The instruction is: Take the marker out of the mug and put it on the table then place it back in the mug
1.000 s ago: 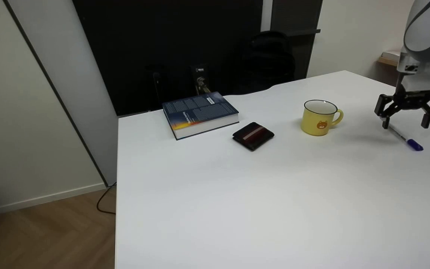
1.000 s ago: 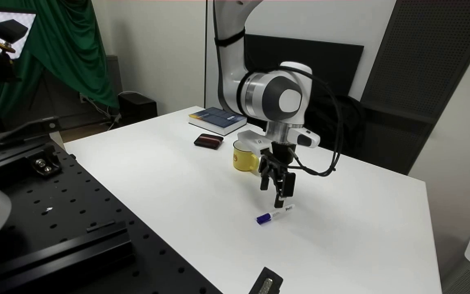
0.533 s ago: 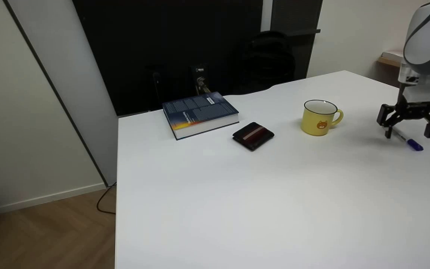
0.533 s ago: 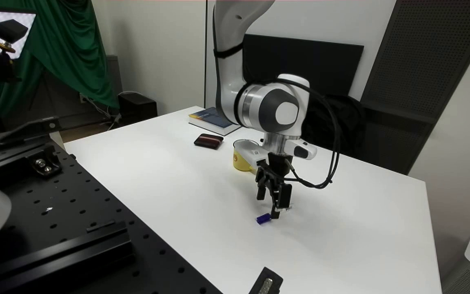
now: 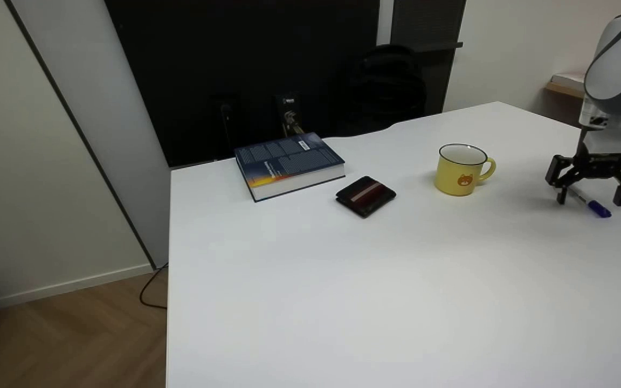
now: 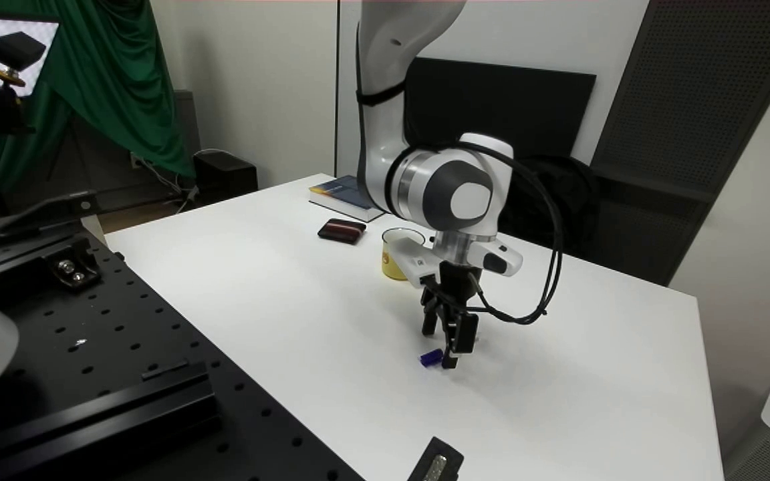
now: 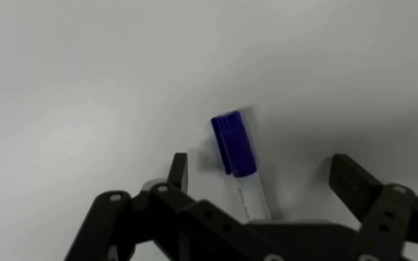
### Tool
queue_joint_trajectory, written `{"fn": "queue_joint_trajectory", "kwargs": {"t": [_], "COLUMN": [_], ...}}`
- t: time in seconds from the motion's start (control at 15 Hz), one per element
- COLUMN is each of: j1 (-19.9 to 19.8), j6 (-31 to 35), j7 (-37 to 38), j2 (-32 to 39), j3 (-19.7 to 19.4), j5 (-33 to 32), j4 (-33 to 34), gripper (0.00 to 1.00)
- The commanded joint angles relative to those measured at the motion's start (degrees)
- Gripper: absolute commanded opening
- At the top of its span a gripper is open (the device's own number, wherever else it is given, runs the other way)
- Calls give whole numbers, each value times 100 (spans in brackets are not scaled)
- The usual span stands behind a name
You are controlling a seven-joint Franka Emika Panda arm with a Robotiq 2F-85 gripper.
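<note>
Gripper point(image 5: 590, 198), one: two fingers stand wide apart, holding nothing; whether the tips touch the table point(image 5: 343, 302) cannot be told. Marker point(image 7: 235, 145), one: blue cap, pale barrel, lies on the table between the fingers, a gap on either side; in the wrist view the gripper body hides the barrel's end. Mug point(image 5: 452, 180), one: yellow, upright on the table, apart from the marker; in an exterior view a white wrist housing point(image 6: 415, 262) hides its handle. Book point(image 5: 289, 159), one: cover text too small to read. Wallet point(image 5: 365, 197), one: dark, striped. Arm point(image 6: 448, 190), one: cut off in both exterior views.
</note>
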Motion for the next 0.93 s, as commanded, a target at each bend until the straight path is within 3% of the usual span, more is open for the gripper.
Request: {"fn": "queue_joint_trajectory", "kwargs": {"t": [0.0,0.13,0.53,0.73,0.87], "j1": [-88,-108,-226,-238,-242], "j6": [171,130,24,-364,-930], "j7": [-94,-64,21,214,315], "j2": [227,226,151,171,112], "j3": [2,-5,-14,-144,-201], "j5": [231,290,553,666,684], "j4": [129,170,283,471,672], "gripper": [75,67,25,5,2]}}
